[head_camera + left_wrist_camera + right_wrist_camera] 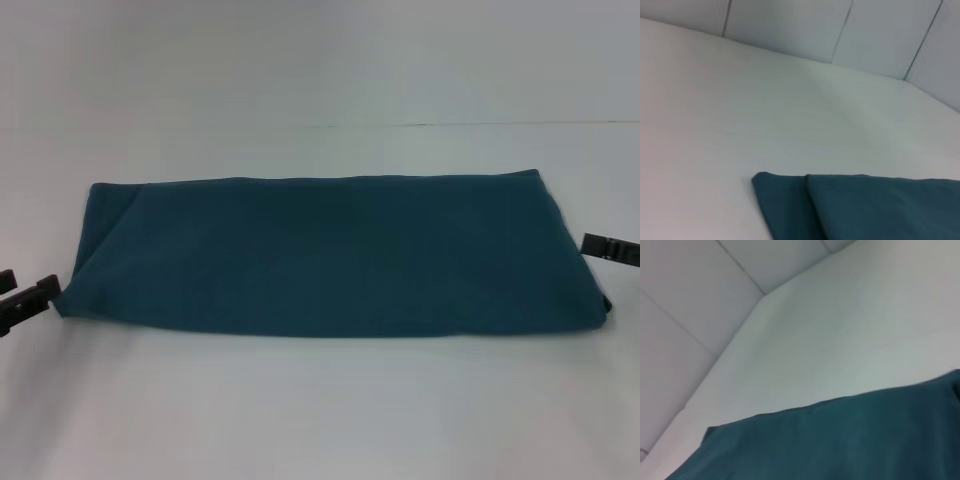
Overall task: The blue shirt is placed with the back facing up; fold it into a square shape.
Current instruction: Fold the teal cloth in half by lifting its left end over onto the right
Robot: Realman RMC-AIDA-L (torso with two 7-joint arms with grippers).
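- Head view shows the shirt [330, 255] lying flat on the white table [320, 410], folded into a long band that runs left to right across the middle.
- Its far edge is nearly straight; its near edge is also straight and sits a little lower at the right end.
- At the left end a diagonal fold crosses the corner, and a narrower layer shows beneath the top layer.
- The right end narrows to a small tip at the near corner.
- Bare table lies on every side: a wide strip on the near side, another beyond the far edge up to the wall [320, 60], and less room at both ends.
- The left gripper [25, 293] sits at the left edge, low by the table, just beside the shirt's near-left corner; its two dark fingers stand apart with a gap between them and hold nothing.
- The right gripper [610, 248] reaches in from the right edge, just beside the shirt's right end; only a dark tip shows, and I cannot tell how its fingers stand.
- Left wrist view shows the shirt's [860, 207] layered corner on the table, with panelled wall beyond.
- Right wrist view shows a broad shirt [830, 440] edge against bare table and wall.
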